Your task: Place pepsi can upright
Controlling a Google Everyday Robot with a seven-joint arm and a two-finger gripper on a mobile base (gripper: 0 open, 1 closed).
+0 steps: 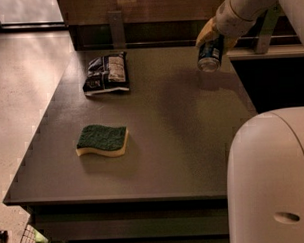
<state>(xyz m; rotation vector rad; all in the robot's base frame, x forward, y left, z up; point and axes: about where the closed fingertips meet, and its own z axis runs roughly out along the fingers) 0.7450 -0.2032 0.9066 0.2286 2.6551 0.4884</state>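
The pepsi can [210, 54] is dark blue with a silver end rim. It hangs steeply tilted, a little above the far right part of the grey table [158, 158]. My gripper [213, 39] is shut on the can from above, its yellowish fingers [205, 35] wrapped around the can's upper part. The can's lower silver end faces the camera and its shadow falls on the table below.
A dark blue-and-white snack bag [106, 73] lies at the far left of the table. A green-and-yellow sponge [102, 140] lies at the front left. My white arm body [271, 179] fills the lower right. A ledge with a metal rail [269, 49] runs behind the table.
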